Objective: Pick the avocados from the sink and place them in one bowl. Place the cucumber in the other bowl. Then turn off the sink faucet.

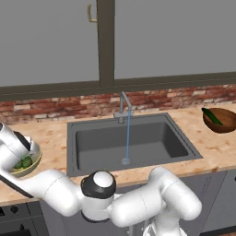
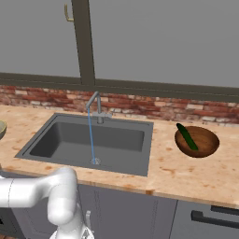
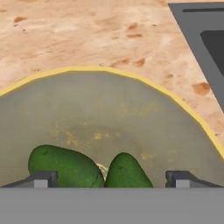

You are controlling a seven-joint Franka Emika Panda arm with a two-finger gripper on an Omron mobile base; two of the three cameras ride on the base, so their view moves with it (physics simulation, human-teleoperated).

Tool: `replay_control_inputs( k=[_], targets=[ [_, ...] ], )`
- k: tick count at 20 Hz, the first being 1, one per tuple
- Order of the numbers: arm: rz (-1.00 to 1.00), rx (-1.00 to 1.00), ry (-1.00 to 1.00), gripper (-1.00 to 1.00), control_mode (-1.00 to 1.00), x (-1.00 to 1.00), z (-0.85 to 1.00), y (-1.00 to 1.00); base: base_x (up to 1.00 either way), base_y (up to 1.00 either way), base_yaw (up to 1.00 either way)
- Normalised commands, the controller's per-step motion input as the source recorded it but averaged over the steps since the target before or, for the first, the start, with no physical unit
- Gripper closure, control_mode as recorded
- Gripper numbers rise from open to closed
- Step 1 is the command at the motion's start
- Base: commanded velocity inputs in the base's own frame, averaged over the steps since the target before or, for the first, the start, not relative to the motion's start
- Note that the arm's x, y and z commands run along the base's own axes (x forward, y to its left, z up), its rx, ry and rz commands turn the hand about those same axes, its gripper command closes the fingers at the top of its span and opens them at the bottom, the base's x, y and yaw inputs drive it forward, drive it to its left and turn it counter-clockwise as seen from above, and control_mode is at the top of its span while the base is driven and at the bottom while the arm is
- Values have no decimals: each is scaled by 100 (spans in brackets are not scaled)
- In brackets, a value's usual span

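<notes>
Hand (image 3: 111,178) open over bowled avocados (image 3: 124,171)

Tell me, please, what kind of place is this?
Most likely a kitchen, a rendered one: a sink set in a wooden counter, a running faucet, and a brick backsplash.

No writing, label, brand, number or sign can be read anywhere in these pictures.
</notes>
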Motion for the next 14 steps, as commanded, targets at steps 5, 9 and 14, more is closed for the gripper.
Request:
replay_control_inputs(
  k=[5, 9, 14],
  targets=[
    [-9, 0, -24, -100, -100, -7, 9, -74, 0, 0, 0],
    [-10, 5, -28, -100, -100, -15, 12, -96, 0, 0, 0],
    [-10, 14, -27, -100, -100, -10, 27, -100, 0, 0, 0]
  ],
)
